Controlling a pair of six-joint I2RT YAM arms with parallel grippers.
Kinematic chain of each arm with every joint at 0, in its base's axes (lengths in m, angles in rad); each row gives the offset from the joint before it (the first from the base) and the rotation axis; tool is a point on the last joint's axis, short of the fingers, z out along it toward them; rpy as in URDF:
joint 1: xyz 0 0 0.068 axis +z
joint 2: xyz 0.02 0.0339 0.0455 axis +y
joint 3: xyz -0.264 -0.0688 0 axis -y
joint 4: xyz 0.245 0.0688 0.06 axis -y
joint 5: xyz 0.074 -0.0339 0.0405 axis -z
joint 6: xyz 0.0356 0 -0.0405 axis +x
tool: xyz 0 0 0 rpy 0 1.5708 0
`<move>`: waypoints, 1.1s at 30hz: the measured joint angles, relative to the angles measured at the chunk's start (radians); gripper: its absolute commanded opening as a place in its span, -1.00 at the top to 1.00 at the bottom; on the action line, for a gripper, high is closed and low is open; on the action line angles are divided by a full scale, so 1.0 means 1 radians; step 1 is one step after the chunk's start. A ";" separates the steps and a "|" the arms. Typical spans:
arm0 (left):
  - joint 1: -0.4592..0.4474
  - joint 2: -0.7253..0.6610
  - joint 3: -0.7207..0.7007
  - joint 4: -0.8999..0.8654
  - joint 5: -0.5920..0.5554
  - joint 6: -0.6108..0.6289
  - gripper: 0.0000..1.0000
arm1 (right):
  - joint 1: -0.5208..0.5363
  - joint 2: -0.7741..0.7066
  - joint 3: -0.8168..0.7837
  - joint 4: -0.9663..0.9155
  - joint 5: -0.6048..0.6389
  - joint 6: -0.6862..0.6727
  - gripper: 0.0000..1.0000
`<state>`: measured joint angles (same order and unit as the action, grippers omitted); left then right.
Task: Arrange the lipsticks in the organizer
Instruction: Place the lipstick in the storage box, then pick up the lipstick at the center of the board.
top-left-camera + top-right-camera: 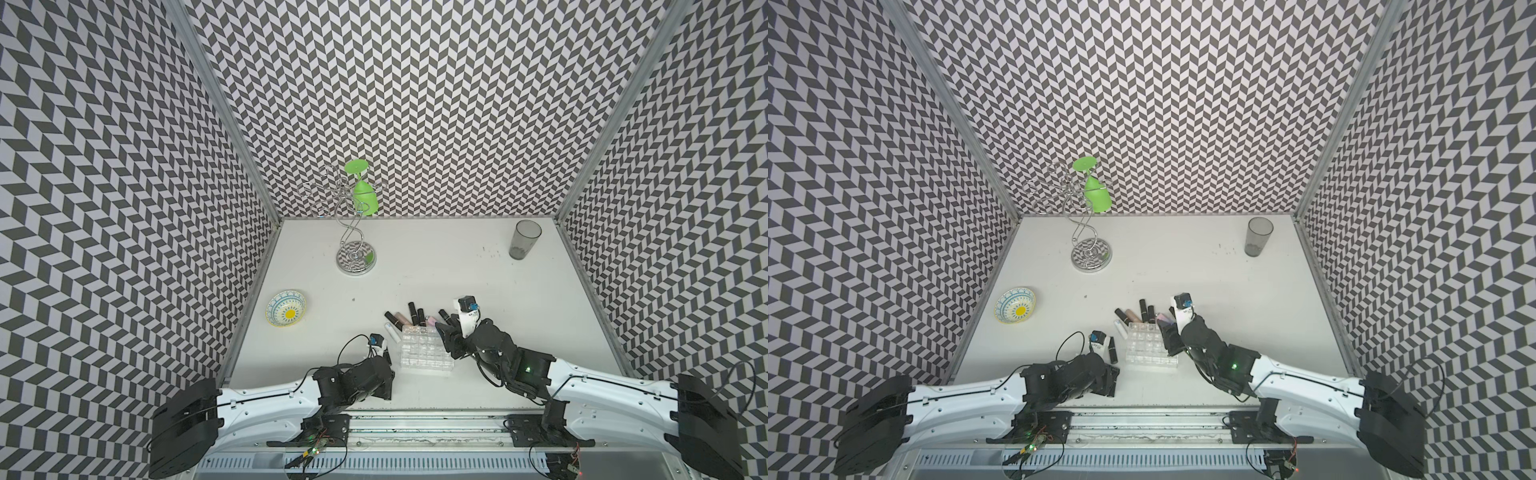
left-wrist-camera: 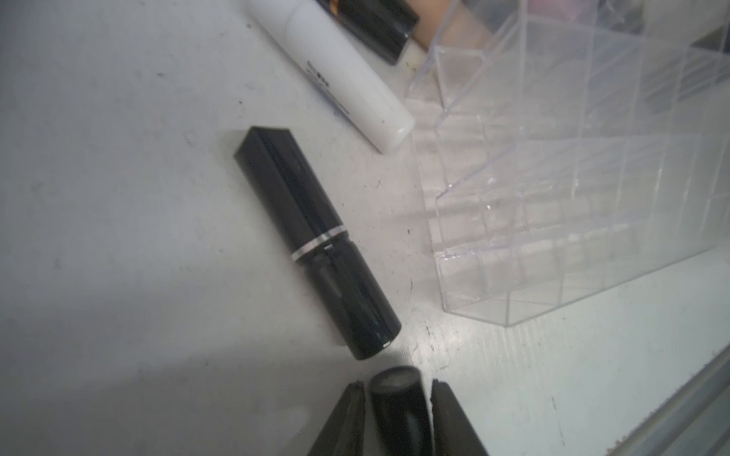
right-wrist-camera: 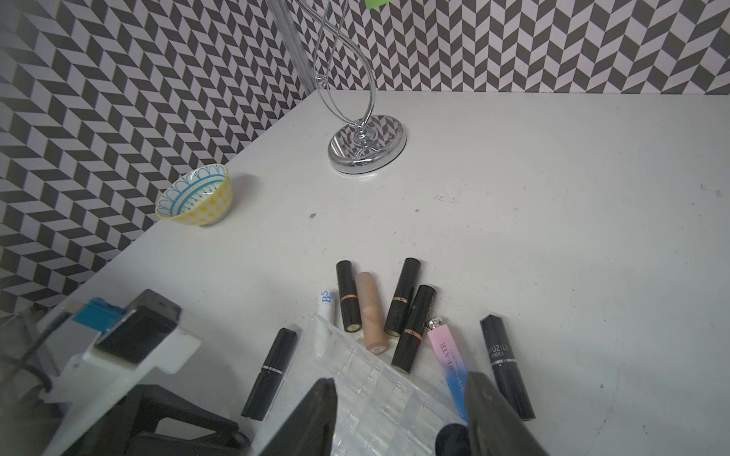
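Black lipstick (image 2: 395, 412) gripped in left hand (image 2: 396, 386) (organizer (image 2: 553, 205) beside), second lipstick (image 2: 316, 241) ahead

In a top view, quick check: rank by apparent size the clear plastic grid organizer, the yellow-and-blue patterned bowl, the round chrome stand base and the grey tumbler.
1. clear plastic grid organizer
2. yellow-and-blue patterned bowl and round chrome stand base: look alike, unranked
3. grey tumbler, narrowly; it stands farthest back

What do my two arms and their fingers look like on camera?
Both the left arm and right arm have white shells with black joints and black bases. Thin black cables loop outside them. Each wrist carries a white camera mount with a blue connector. The right arm shows a green light. The fingers are matte black wedges.
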<state>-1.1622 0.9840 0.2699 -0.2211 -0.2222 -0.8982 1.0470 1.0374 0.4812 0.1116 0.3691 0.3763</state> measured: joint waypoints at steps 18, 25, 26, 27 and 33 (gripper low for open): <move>-0.041 -0.040 0.020 -0.005 -0.026 -0.011 1.00 | 0.000 -0.055 -0.014 -0.020 -0.072 0.028 -0.11; -0.024 -0.326 0.047 0.012 -0.035 0.090 1.00 | 0.000 -0.132 -0.057 0.013 -0.140 0.036 -0.09; -0.016 -0.373 0.047 0.032 -0.033 0.114 1.00 | 0.000 -0.149 -0.063 0.019 -0.156 0.037 -0.11; -0.008 -0.412 0.046 0.050 -0.025 0.133 1.00 | -0.002 -0.165 -0.069 0.031 -0.171 0.037 -0.21; 0.036 -0.660 0.004 0.246 0.008 0.233 1.00 | -0.055 -0.255 -0.142 0.167 -0.415 0.062 -0.27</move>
<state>-1.1263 0.3241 0.2737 0.0254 -0.2142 -0.6647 0.9916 0.7822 0.3393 0.2787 -0.0463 0.4385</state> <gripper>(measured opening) 0.205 0.632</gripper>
